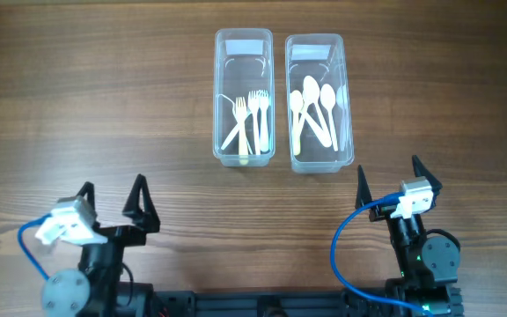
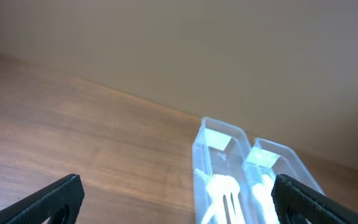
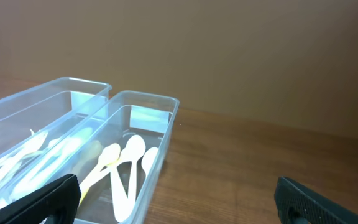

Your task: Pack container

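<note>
Nearest the robot, the left gripper (image 1: 113, 194) hangs high over the table (image 1: 104, 97) with its jaws spread wide and nothing between them. Its own wrist view shows the two dark fingertips (image 2: 48, 199) at the bottom corners, with wood and clear tubs in the gap. The right gripper (image 1: 387, 169) stands the same way, wide open and empty, and its fingertips (image 3: 42, 202) sit far apart at the frame's lower edge.

No loose cutlery shows on the wood directly ahead of either pair of fingers, and none shows anywhere else on the table in the overhead view.

Further out lie two clear tubs, side by side and almost touching. They are ahead and to the inside of each gripper, roughly midway between the two arms. The fork container (image 1: 219, 106) is the one nearer the left fingers, and three white forks (image 1: 252, 119) lie along its length. The spoon container (image 1: 349, 106) is nearer the right fingers, close enough that its near end fills the lower left of that wrist view. It holds several white spoons (image 1: 313, 106), fanned out with their bowls away from the robot.

The sorting looks finished, or very nearly so: every utensil in view is already inside a tub, each kind in its own. No lids show, so any closing step cannot be judged. What is left, if anything, seems to be only for the arms to rest.
</note>
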`<action>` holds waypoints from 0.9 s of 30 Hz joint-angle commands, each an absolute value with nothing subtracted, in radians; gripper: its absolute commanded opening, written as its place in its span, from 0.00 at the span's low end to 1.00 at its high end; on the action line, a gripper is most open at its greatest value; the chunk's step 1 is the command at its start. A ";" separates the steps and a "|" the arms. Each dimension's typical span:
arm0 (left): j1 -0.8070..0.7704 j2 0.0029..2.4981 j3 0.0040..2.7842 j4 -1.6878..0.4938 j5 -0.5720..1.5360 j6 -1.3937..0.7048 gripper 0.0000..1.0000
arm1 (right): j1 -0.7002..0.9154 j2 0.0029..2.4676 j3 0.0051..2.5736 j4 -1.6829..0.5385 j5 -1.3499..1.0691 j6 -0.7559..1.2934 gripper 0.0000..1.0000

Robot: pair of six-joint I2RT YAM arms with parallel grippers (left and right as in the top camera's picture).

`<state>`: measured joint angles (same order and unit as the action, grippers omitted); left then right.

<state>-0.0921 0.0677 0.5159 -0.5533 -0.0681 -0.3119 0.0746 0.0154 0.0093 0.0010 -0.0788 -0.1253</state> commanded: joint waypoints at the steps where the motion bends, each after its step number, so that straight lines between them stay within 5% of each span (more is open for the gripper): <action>1: -0.086 0.018 0.420 -0.512 -0.050 -0.295 1.00 | 0.080 0.002 0.006 0.006 -0.091 -0.131 1.00; 27: -0.087 0.003 0.075 -0.234 -0.081 -0.294 0.99 | 0.080 0.003 0.006 0.006 -0.091 -0.131 1.00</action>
<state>-0.0921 0.0147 0.0971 -0.2447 -0.0666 -0.3115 0.0746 0.0154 0.0090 0.0010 -0.0788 -0.1257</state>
